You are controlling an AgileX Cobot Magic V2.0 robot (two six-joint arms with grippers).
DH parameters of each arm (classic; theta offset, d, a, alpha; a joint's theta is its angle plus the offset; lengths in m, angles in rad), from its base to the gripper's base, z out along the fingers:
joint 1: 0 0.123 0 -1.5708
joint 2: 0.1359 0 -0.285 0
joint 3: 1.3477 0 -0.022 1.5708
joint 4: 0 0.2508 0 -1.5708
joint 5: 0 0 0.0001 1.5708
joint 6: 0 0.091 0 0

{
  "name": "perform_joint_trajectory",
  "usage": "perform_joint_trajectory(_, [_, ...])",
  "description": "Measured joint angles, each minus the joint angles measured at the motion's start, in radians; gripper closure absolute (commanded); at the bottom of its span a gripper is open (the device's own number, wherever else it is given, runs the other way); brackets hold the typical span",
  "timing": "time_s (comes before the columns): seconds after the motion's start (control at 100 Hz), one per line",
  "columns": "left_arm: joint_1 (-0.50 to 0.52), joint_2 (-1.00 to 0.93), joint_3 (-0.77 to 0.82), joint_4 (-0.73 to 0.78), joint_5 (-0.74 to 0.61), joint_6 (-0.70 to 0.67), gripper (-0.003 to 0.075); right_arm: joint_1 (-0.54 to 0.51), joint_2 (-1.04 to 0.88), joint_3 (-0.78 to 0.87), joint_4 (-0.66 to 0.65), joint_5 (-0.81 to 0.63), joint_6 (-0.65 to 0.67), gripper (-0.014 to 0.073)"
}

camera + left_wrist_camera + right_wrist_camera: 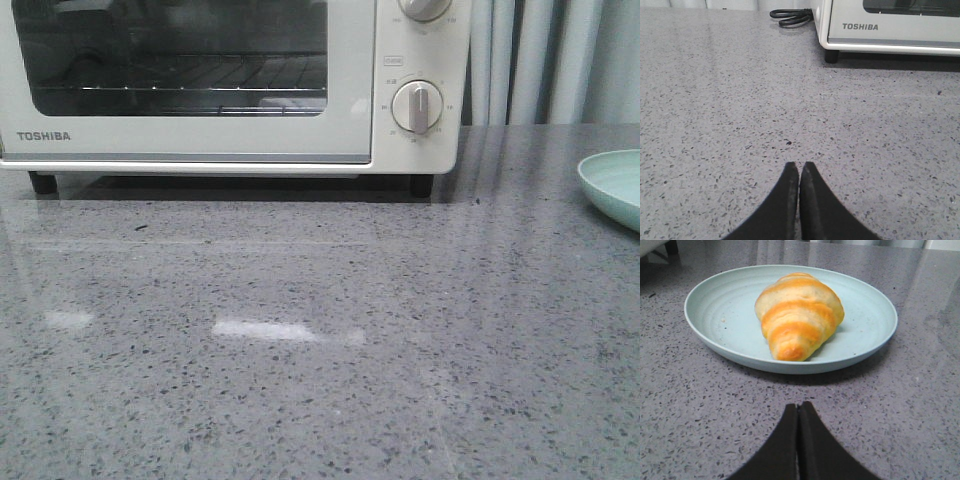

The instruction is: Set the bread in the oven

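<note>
Kitchen-like setting: speckled grey stone counter (320, 350), cream toaster oven (230, 90), pale green plate (710, 315) of bread (797, 315), curtain (545, 60) behind.

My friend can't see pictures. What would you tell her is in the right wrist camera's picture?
A golden, cream-striped bread lies on a pale green plate on a speckled grey table. The right gripper's black fingers are shut together, empty, just short of the plate.

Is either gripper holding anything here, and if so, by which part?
Nothing is held. The left gripper and right gripper are both shut on nothing above the counter. The golden-orange striped croissant-shaped bread lies untouched on the pale green plate.
</note>
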State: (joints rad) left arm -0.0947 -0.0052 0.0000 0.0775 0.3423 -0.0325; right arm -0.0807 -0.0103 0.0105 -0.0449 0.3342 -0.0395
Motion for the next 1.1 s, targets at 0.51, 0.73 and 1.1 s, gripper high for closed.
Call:
perform_joint_trajectory(0.51, [0.000,0.000,0.000,0.000,-0.004,0.000,0.0741,0.000,0.000,0.000,0.000,0.000,0.000,0.0670])
perform_joint_trajectory(0.73, [0.000,0.000,0.000,-0.028,-0.077,0.000,0.0741,0.000,0.000,0.000,0.000,0.000,0.000,0.0670])
perform_joint_trajectory(1.1, [0.000,0.000,0.000,-0.200,-0.445,-0.005,0.0741,0.000,0.000,0.000,0.010,-0.280,-0.001,0.0670])
